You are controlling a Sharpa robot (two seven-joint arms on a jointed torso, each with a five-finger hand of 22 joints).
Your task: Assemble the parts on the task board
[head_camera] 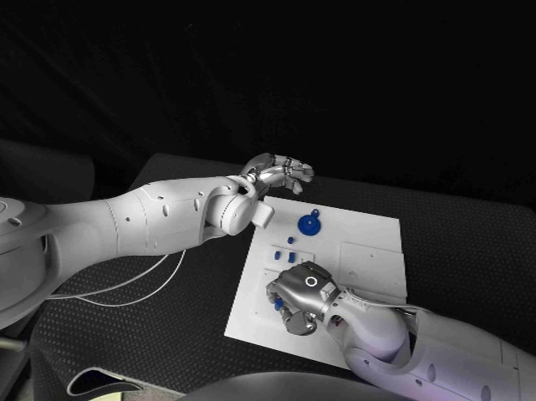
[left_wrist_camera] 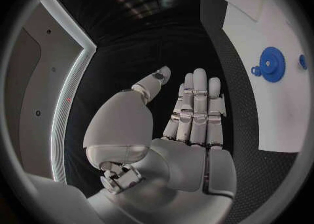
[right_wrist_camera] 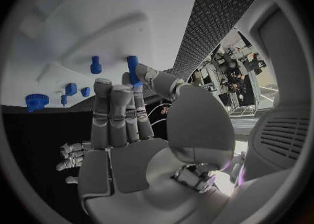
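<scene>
The white task board [head_camera: 366,251] lies in the middle of the table. A blue gear [head_camera: 310,224] sits near its far left corner, with three small blue pegs [head_camera: 289,256] closer in. My right hand [head_camera: 302,294] is over the board's near left part. Its thumb and a finger pinch a blue peg [right_wrist_camera: 133,66], whose blue shows under the fingers [head_camera: 302,327]. Another peg [right_wrist_camera: 96,65] stands on the board just beyond. My left hand [head_camera: 280,174] hovers by the board's far left corner, fingers straight and holding nothing [left_wrist_camera: 196,109]. The left wrist view shows the gear [left_wrist_camera: 271,64] on the board [left_wrist_camera: 275,114].
The black textured table [head_camera: 461,225] surrounds the board. A raised square plate [head_camera: 370,266] covers the board's right part. White cables [head_camera: 123,284] trail from my left arm over the table's left side.
</scene>
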